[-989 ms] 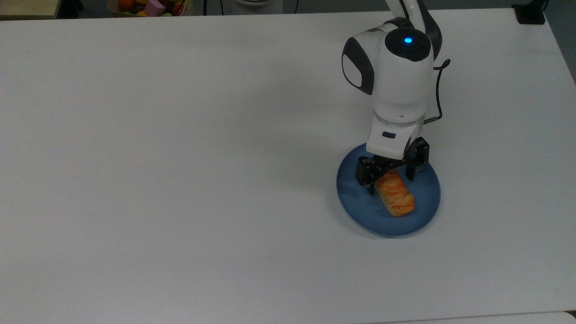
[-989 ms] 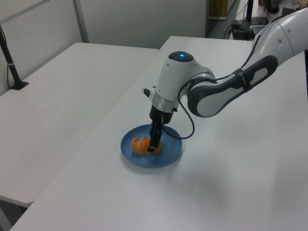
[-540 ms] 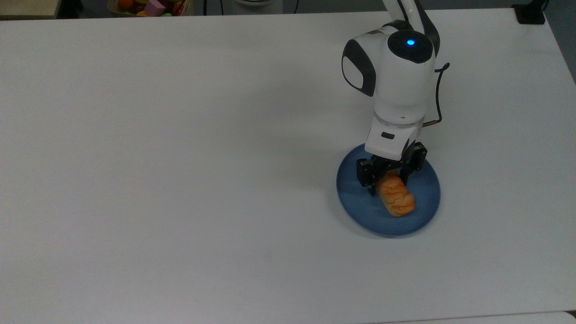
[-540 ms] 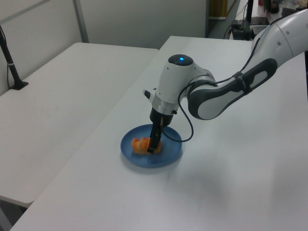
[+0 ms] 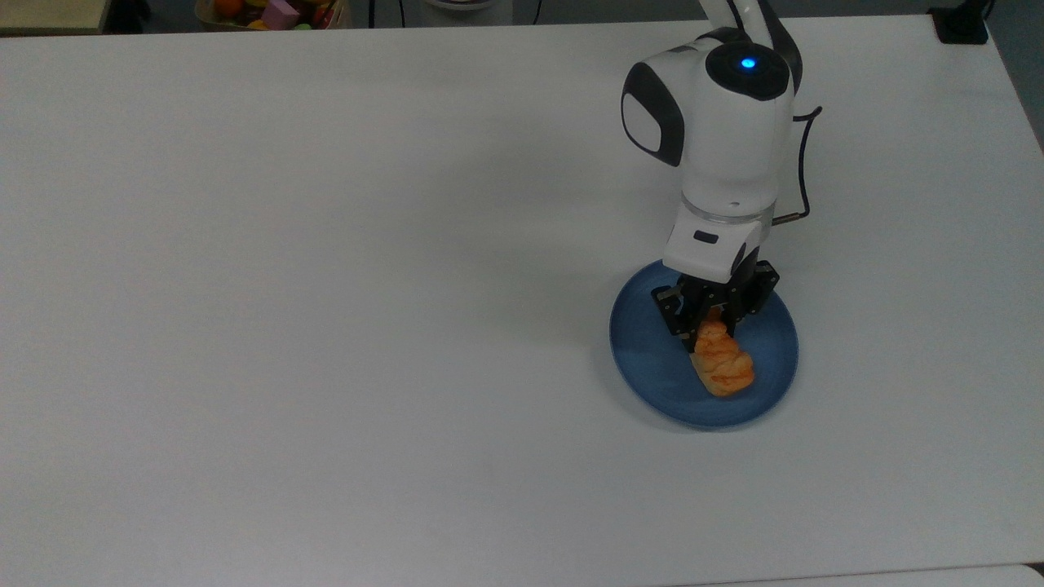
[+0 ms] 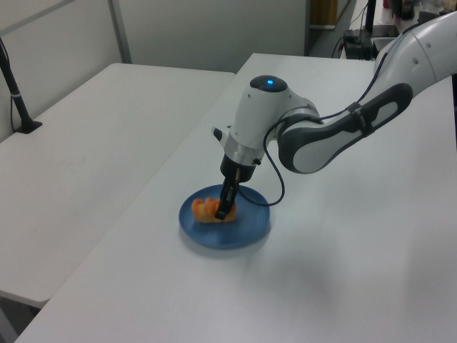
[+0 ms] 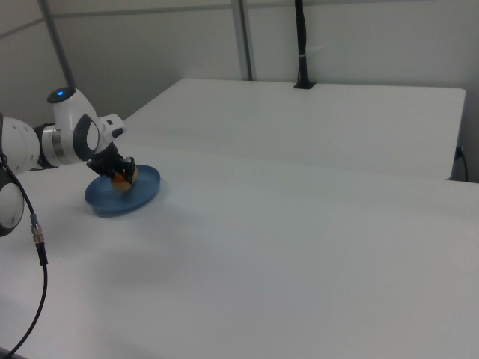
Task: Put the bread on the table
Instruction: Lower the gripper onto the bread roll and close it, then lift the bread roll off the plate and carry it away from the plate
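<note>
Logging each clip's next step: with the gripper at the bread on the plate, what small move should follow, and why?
Probably a short straight lift. The gripper looks shut on one end of the bread, which still sits over the blue plate. Raising it clear of the rim comes before carrying it to the bare table.

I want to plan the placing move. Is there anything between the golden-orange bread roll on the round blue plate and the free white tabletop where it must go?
Nothing visible blocks it. The gripper is shut on the golden-orange bread roll over the round blue plate. The white tabletop is bare on the top view's left of the plate.
</note>
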Robot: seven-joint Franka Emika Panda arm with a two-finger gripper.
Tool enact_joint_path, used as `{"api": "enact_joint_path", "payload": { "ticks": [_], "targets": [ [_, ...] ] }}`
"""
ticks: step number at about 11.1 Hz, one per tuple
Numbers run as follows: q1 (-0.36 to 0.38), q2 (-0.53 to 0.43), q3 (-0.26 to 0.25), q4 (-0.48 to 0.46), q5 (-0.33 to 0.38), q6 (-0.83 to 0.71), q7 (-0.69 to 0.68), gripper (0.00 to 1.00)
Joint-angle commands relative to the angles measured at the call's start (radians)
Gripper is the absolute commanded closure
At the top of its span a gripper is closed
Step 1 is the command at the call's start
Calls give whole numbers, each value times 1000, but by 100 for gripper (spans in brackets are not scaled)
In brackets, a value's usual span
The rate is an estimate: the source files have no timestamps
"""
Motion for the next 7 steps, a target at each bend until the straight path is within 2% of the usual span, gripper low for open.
{"api": "enact_joint_path", "payload": {
  "ticks": [1, 4, 7],
  "targets": [
    [-17, -141, -9, -51, 8, -56, 24, 55],
    [-85, -290, -18, -74, 74, -177, -5, 54],
    [-173, -401, -29, -137, 119, -265, -126, 54]
  ]
}}
